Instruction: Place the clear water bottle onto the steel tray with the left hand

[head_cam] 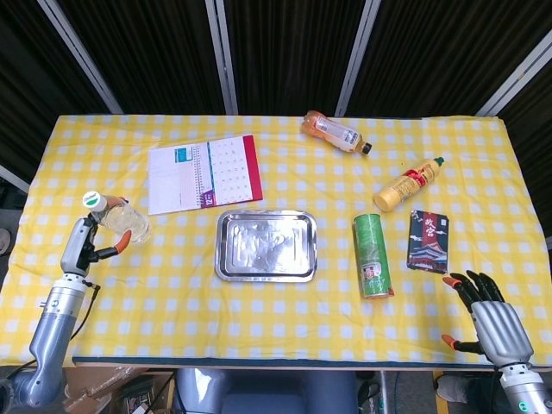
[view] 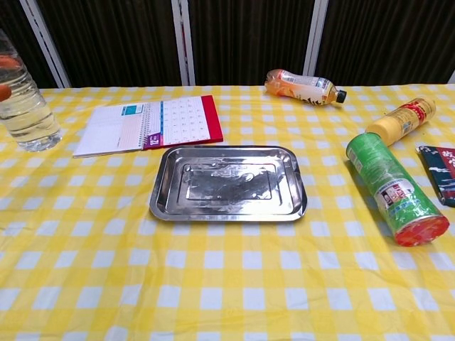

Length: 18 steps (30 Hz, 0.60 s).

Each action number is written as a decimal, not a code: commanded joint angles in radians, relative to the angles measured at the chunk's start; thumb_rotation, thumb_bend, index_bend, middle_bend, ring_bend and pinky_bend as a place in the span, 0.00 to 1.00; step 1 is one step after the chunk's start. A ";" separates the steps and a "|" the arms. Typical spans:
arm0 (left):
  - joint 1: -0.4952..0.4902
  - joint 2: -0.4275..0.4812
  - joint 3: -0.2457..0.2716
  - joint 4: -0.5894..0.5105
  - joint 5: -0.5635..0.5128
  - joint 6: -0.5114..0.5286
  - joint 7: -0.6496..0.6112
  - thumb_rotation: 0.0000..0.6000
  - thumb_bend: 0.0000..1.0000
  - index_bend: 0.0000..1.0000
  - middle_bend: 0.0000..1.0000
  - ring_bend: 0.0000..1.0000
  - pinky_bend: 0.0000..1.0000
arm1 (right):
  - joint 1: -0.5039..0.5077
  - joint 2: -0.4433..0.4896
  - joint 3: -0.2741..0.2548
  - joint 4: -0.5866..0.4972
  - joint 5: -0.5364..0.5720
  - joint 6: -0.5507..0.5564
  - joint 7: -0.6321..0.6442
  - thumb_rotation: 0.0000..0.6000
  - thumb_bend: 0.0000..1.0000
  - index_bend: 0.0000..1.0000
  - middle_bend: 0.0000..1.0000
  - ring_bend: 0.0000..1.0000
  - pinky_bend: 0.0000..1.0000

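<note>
The clear water bottle (head_cam: 119, 220) with a green-and-white cap is held above the table's left side; the chest view shows the bottle (view: 23, 106) at the far left of the frame. My left hand (head_cam: 82, 246) grips it from the near side, fingers wrapped around its body. The steel tray (head_cam: 266, 246) lies bare in the middle of the table, well to the right of the bottle; the tray (view: 227, 183) also shows in the chest view. My right hand (head_cam: 487, 315) hangs open off the table's near right corner.
A calendar (head_cam: 204, 172) lies behind the tray on the left. A green can (head_cam: 373, 255) lies right of the tray, beside a dark packet (head_cam: 429, 241). An orange drink bottle (head_cam: 335, 132) and a yellow sauce bottle (head_cam: 407, 185) lie at the back right.
</note>
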 commanded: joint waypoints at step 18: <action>-0.071 0.160 -0.151 -0.522 -0.180 0.121 0.414 1.00 0.66 0.53 0.21 0.00 0.00 | 0.001 0.000 0.001 -0.002 0.014 -0.007 -0.013 1.00 0.16 0.19 0.15 0.04 0.02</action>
